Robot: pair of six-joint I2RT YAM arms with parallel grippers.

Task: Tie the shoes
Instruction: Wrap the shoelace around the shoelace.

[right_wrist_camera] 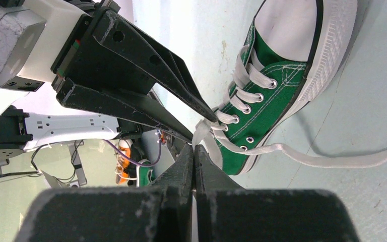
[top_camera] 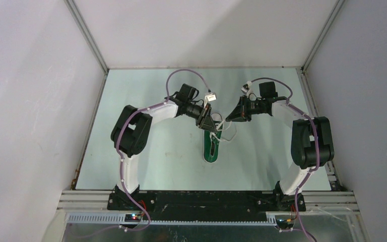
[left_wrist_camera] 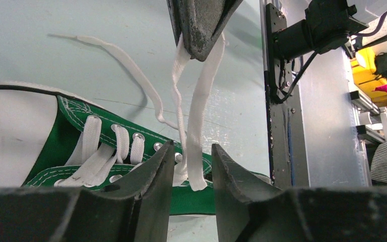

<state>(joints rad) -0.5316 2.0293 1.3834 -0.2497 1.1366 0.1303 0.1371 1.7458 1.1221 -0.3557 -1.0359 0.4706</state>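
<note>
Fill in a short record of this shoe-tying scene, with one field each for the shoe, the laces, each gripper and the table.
shoe: green sneaker with a white toe cap, on the table between the two arms
laces: white laces, untied; two strands lifted above the eyelets, one end trailing loose on the table
right gripper: shut, pinching the lifted strands at their top
left gripper: open, one finger on either side of the hanging strands
table: pale green surface

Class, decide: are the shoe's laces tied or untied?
Untied: no bow shows. The laces hang from the right gripper, one end loose on the table.
</note>
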